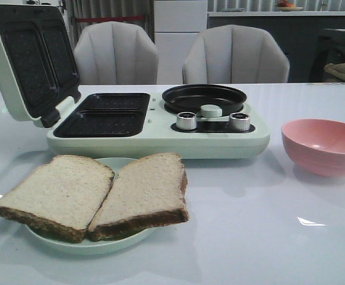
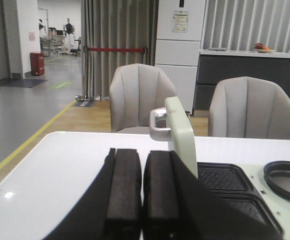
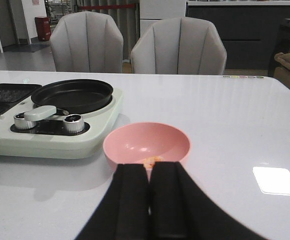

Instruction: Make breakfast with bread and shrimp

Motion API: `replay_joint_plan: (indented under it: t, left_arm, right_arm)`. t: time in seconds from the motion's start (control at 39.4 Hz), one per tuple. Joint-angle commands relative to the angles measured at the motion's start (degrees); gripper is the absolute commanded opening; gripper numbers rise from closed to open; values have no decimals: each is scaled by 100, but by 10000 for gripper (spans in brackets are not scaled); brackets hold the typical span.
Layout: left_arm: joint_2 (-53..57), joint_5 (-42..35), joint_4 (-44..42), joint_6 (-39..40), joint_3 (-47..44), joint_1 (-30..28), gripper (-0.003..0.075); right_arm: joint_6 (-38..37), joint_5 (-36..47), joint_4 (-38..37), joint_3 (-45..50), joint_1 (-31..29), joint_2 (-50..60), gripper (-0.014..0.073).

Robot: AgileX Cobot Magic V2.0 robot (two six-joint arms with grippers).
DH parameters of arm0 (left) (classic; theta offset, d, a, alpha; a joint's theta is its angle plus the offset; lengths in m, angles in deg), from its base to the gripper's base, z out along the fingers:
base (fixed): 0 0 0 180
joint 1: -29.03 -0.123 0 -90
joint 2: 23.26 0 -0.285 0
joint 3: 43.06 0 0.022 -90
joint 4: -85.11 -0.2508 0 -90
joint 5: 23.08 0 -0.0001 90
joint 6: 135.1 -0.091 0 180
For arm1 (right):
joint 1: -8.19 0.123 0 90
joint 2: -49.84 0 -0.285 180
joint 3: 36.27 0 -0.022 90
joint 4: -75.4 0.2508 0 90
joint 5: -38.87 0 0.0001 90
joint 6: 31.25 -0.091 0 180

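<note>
The pale green breakfast maker (image 1: 160,139) stands lid-up, its ribbed black plates bare. Two soft, brown-crusted slices of bread (image 1: 95,193) overlap on a plate (image 1: 89,244) on the left arm's side. The small orange shrimp (image 3: 152,160) lies in the smooth pink bowl (image 3: 147,145) directly ahead of the right gripper (image 3: 149,195), the nearer arm; both it and the left gripper (image 2: 142,195) have their pads closed on nothing.

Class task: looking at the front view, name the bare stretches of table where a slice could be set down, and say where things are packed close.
Bare table lies in front of the breakfast maker, between the plate of bread and the pink bowl. Another bare strip runs behind the bowl. It is crowded where the plate sits just before the maker's open grill.
</note>
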Motion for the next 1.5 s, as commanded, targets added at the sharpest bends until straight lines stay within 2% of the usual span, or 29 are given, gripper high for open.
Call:
replay_joint_plan:
  t: [0.0, 0.23, 0.33, 0.48, 0.58, 0.68, 0.81, 1.12, 1.19, 1.27, 1.47]
  left_arm:
    - [-129, -315, 74, 17, 139, 106, 114]
    - [-139, 1, 116, 17, 139, 110, 130]
    - [-139, -89, 30, 17, 149, 110, 219]
    - [-139, -65, 32, 17, 149, 110, 444]
    - [-175, 79, 0, -318, 149, 110, 522]
    - [-331, 262, 0, -851, 159, 110, 524]
    - [-573, 420, 25, -1143, 194, 235, 524]
    - [-1501, 1339, -3, -1690, 336, 1179, 523]
    - [-1778, 1399, -413, -1690, 336, 1381, 524]
    - [-2004, 1399, -1246, -1479, 336, 1678, 524]
    - [-2470, 1576, -3250, -296, 336, 2734, 523]
  right_arm:
    - [21, 451, -49, -97, -11, 125, 157]
    - [21, 451, -49, -97, -11, 125, 157]
    - [21, 451, -49, -97, -11, 125, 157]
    - [21, 451, -49, -97, -11, 125, 157]
    - [21, 451, -49, -97, -11, 125, 157]
    - [21, 451, -49, -97, -11, 125, 157]
    - [21, 451, -49, -97, -11, 125, 157]
    - [21, 451, -49, -97, -11, 120, 157]
    - [21, 451, -49, -97, -11, 120, 157]
    - [21, 451, -49, -97, -11, 120, 157]
    - [21, 451, -49, -97, -11, 120, 157]
